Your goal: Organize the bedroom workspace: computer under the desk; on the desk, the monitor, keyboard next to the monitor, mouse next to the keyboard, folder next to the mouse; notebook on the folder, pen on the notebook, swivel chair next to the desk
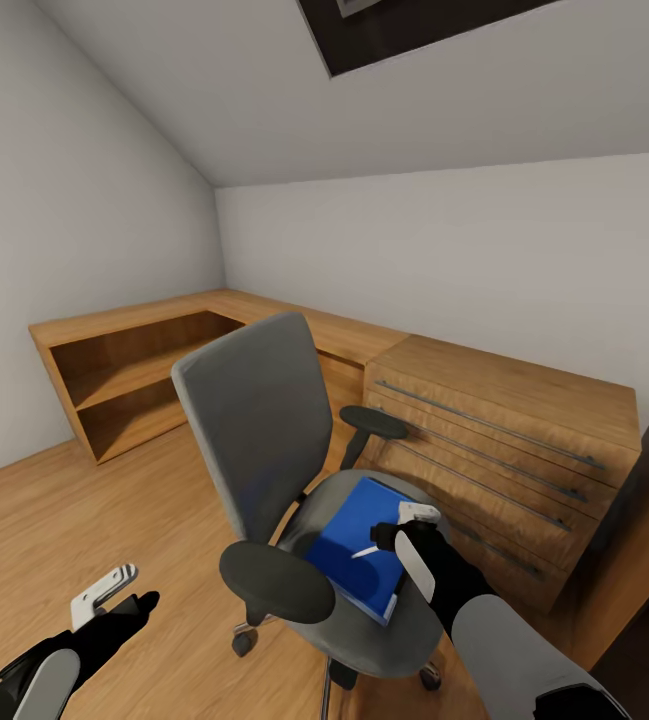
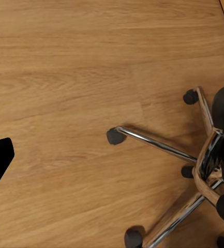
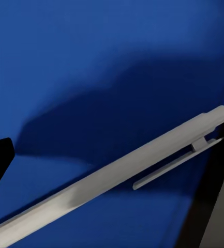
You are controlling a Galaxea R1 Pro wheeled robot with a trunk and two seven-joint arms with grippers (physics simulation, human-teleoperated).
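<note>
- Sloped grey walls and a plank floor (image 1: 54, 520) surround us; the swivel chair (image 1: 264, 440) stands by a light-wood drawer chest (image 1: 504, 440).
- Our right gripper (image 1: 389, 540) hangs over the folder (image 1: 349, 545) on the seat, open above the pen (image 3: 117, 175); our left gripper (image 1: 104, 595) hangs low, fingers spread.
</note>
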